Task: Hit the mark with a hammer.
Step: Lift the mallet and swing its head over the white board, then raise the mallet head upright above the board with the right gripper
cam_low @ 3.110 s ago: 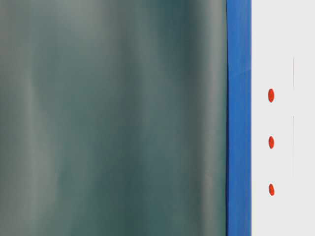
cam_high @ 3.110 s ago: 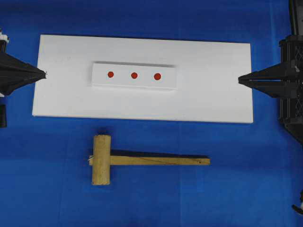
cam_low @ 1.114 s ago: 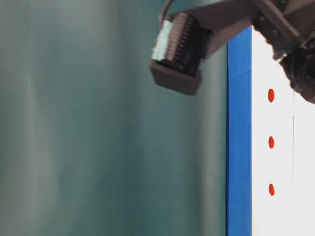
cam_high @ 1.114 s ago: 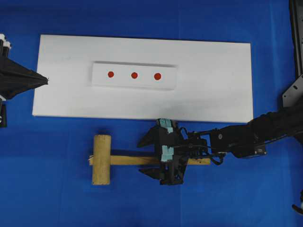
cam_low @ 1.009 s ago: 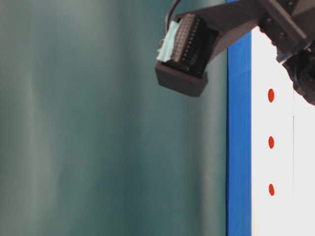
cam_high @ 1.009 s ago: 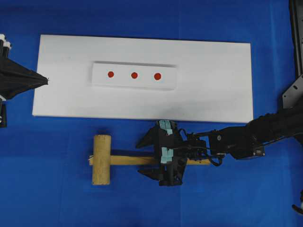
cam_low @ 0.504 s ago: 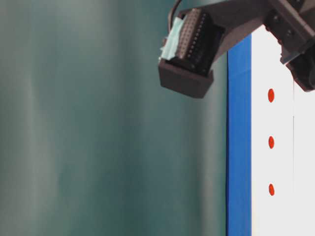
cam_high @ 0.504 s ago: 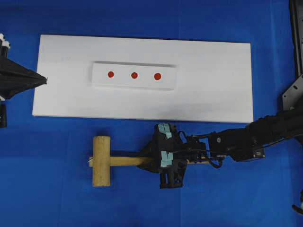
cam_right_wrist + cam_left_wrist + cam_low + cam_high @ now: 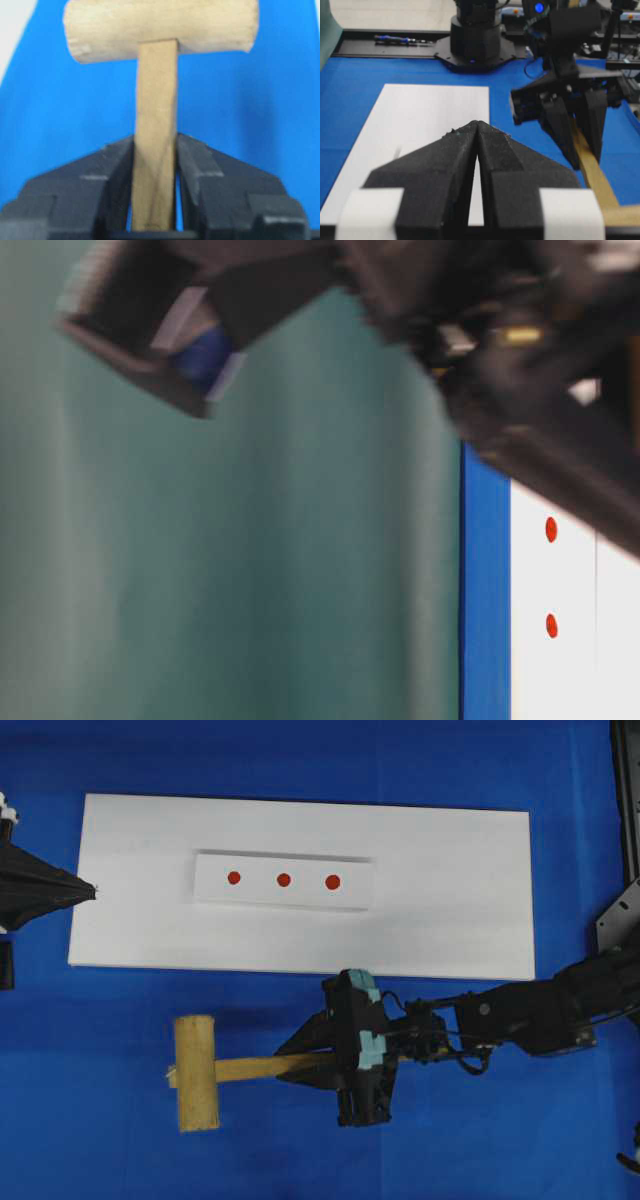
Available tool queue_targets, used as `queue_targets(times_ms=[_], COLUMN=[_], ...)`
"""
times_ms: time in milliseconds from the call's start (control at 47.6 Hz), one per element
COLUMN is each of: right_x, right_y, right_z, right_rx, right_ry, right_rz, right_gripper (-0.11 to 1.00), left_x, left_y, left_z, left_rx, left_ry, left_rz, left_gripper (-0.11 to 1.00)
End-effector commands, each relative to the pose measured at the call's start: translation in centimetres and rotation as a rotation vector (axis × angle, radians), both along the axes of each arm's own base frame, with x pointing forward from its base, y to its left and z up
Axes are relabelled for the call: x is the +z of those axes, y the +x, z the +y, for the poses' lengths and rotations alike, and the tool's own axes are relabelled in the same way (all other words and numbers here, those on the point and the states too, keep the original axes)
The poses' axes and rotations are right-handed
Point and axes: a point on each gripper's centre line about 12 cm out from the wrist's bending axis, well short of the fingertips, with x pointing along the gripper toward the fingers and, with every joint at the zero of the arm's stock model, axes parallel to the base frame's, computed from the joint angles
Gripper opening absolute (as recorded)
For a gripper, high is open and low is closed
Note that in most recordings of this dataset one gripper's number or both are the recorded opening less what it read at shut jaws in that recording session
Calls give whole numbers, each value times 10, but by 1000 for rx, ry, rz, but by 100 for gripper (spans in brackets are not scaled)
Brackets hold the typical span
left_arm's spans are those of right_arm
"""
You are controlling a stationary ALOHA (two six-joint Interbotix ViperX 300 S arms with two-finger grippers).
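The wooden hammer (image 9: 197, 1073) is in front of the white board (image 9: 450, 900), head to the left and handle slightly tilted. My right gripper (image 9: 298, 1065) is shut on the middle of the handle. In the right wrist view the handle (image 9: 156, 115) runs up between the jaws of the right gripper (image 9: 156, 145) to the head (image 9: 160, 25). Three red marks (image 9: 284, 879) sit in a row on a raised white strip (image 9: 355, 895). My left gripper (image 9: 90, 890) is shut and empty at the board's left edge, and shows in its own view (image 9: 477, 124).
Blue cloth (image 9: 500, 1140) covers the table around the board. The right arm (image 9: 520, 1015) stretches in from the right edge, and its blurred bulk (image 9: 480, 330) fills the top of the table-level view. The far robot base (image 9: 475, 30) stands beyond the board.
My right gripper came in from the right and closed on the handle. In the last half second the hammer shifted left and toward the front, with the handle now tilted.
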Motion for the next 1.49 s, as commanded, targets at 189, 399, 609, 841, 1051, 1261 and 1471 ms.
queue_targets(times_ms=[189, 399, 609, 841, 1051, 1261, 1471], right_x=[60, 63, 65, 72, 74, 78, 93], right_y=[-5, -4, 0, 1, -2, -2, -6], right_z=[-15, -22, -51, -95, -127, -129, -135], right_rx=[-13, -28, -90, -167, -229, -209, -128], right_ry=[32, 34, 12, -60, -87, -143, -386], right_rz=[-62, -65, -74, -88, -79, -95, -144], right_gripper=[10, 10, 10, 10, 10, 10, 10], left_x=[5, 6, 4, 3, 3, 3, 3], left_y=[0, 0, 0, 0, 0, 0, 0], left_z=[0, 0, 0, 0, 0, 0, 0], left_rx=[-1, 0, -1, -1, -1, -1, 1], left_ry=[-3, -3, -5, -5, -5, -5, -5], left_rz=[-17, -18, -12, -9, -9, -9, -9], left_gripper=[0, 0, 0, 0, 0, 0, 0])
